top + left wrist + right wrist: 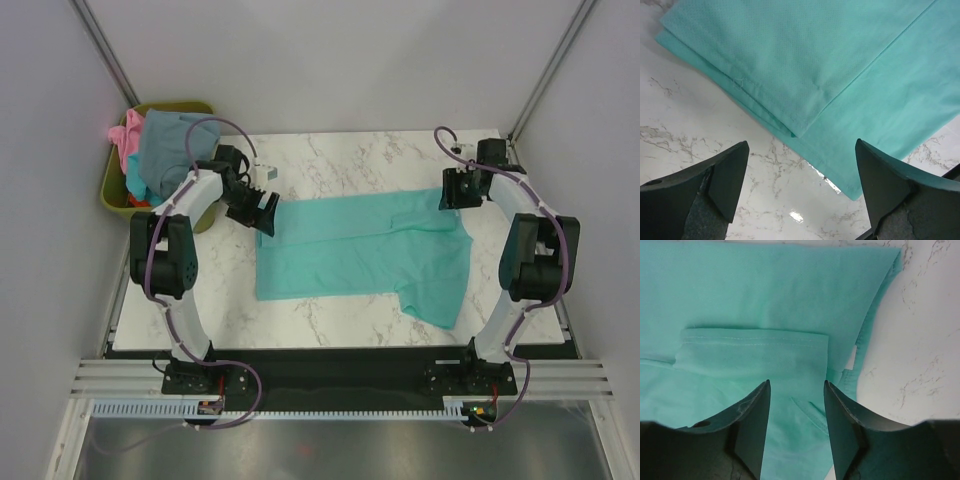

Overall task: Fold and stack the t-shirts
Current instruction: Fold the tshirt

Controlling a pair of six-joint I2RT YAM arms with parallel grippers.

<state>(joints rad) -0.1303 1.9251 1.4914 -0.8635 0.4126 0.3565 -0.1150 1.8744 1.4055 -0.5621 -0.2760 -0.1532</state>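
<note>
Left gripper (801, 145), wide open and empty, flanks a half-folded teal cloth t-shirt (360, 250); right gripper (796, 383), narrowly parted, hovers empty above it.

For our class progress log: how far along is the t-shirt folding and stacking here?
Done: the teal t-shirt lies spread on the table, one edge doubled over. In hand: left gripper and right gripper are open at its far corners, gripping nothing. Left: finishing this fold, then the grey-blue tee and pink tee in the bin; no stack yet.

A white marble table (350, 160) (glossy, grey-veined) sits between plain pale walls (320, 60), olive bin (185, 106) beside.
</note>
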